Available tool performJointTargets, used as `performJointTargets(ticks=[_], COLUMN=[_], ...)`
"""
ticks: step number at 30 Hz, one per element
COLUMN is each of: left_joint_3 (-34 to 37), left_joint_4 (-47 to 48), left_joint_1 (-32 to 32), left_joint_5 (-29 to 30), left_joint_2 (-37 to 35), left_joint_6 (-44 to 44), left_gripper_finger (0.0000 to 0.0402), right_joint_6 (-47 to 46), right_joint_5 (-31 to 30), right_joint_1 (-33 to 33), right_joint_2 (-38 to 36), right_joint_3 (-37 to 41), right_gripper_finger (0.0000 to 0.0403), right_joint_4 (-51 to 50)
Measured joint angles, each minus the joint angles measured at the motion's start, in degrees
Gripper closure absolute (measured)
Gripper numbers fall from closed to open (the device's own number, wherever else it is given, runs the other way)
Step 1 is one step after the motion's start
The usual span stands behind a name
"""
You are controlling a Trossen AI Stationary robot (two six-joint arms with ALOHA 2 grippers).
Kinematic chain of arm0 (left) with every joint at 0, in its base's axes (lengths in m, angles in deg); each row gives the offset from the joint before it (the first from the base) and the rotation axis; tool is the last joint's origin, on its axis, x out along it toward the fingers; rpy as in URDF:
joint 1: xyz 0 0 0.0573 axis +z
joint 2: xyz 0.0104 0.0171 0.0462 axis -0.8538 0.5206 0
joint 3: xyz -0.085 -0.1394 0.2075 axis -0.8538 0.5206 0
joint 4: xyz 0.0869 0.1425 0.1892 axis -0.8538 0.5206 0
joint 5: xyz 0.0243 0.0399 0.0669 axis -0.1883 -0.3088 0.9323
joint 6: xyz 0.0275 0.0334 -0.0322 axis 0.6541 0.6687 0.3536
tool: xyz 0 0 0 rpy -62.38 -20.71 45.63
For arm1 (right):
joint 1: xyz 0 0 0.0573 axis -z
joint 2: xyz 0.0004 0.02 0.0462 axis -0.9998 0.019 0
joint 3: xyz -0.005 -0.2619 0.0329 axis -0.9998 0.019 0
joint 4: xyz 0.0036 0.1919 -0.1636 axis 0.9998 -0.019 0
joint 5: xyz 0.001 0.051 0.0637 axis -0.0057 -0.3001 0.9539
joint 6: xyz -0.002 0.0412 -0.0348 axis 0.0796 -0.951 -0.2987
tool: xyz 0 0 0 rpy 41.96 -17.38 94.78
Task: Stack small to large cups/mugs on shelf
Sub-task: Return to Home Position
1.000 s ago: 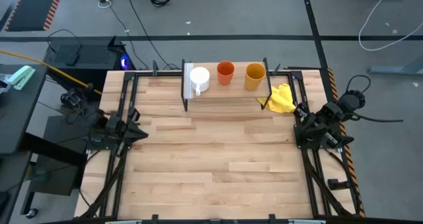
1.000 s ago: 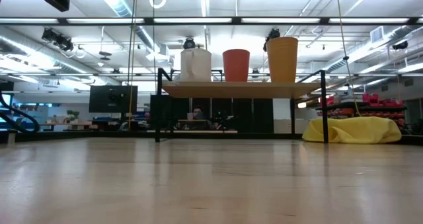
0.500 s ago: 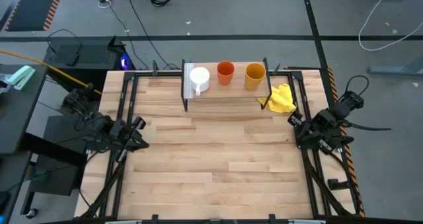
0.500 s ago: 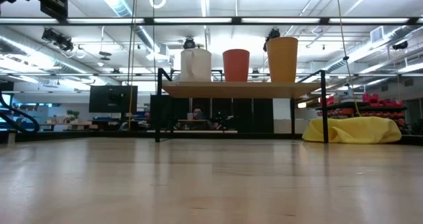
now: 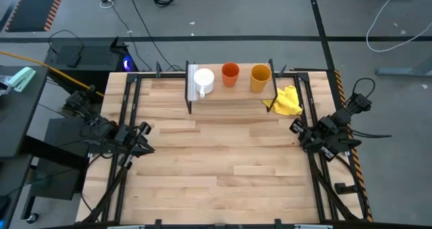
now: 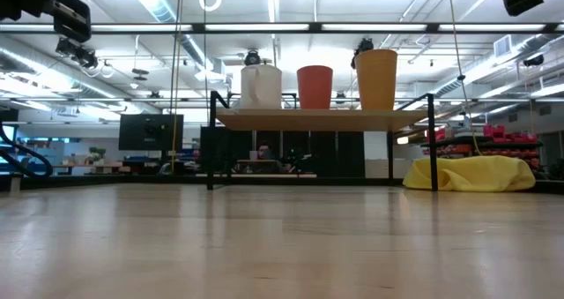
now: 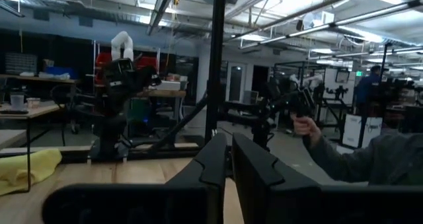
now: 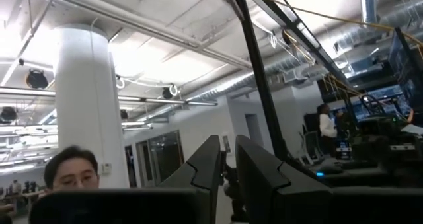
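Three cups stand upright in a row on the shelf (image 5: pixel 229 95) at the table's far edge: the white mug (image 5: pixel 203 80) with its handle, the orange-red cup (image 5: pixel 230 74) and the yellow-orange cup (image 5: pixel 260 78). The low view shows their bases on the light-wood board (image 6: pixel 322 119): white mug (image 6: pixel 261 86), orange-red cup (image 6: pixel 315 87), taller yellow-orange cup (image 6: pixel 376 79). My left gripper (image 5: pixel 144 138) hovers by the table's left edge, shut and holding nothing (image 7: pixel 229 154). My right gripper (image 5: pixel 295 129) hovers by the right edge, slightly open and holding nothing (image 8: pixel 227 161). Both are far from the shelf.
A crumpled yellow cloth (image 5: pixel 287 100) lies on the table just right of the shelf, beside its right legs (image 6: pixel 471 172). Bare wooden tabletop (image 5: pixel 216 161) stretches between the two arms and the shelf. People show in the room beyond the table in both wrist views.
Both arms have shifted slightly at the table's sides. The left gripper has moved toward the near edge and a little toward the middle. The right gripper has moved toward the table's left and slightly toward the near edge. The cups and cloth have stayed put.
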State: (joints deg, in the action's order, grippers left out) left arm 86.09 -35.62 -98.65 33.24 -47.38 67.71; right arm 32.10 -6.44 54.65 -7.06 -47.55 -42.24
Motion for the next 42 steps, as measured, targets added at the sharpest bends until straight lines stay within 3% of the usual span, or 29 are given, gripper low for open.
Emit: performJointTargets(ticks=[9, 13, 19, 24, 31, 42], left_joint_3=[0.0, 0.0, 0.1, 0.1, 0.1, 0.1], left_joint_4=[1.6, 3.3, 7.1, 10.7, 11.7, 16.8], left_joint_1=[0.0, 0.0, 0.0, 0.1, 2.7, 12.3], left_joint_5=[0.0, 0.0, 1.0, 9.0, 10.7, 12.1], left_joint_2=[0.1, 0.1, 0.1, 0.1, 0.1, 0.1], left_joint_6=[0.1, 0.2, 3.3, 1.2, 1.8, 3.4], left_gripper_finger=[0.0378, 0.0373, 0.0367, 0.0373, 0.0376, 0.0367], right_joint_6=[1.4, 2.9, 8.6, 12.0, 12.9, 12.8], right_joint_5=[4.8, 6.9, 6.4, -0.1, -1.0, -1.3], right_joint_1=[0.0, 0.0, 0.0, 0.6, 7.1, 23.8], right_joint_2=[0.2, 0.2, 0.2, 0.2, 0.2, 0.2], right_joint_3=[0.1, 0.1, 0.1, 0.1, 0.1, 0.1], right_gripper_finger=[0.0345, 0.0345, 0.0345, 0.0345, 0.0345, 0.0345], right_joint_4=[-1.0, -5.8, -13.5, -15.0, -16.4, -20.8])
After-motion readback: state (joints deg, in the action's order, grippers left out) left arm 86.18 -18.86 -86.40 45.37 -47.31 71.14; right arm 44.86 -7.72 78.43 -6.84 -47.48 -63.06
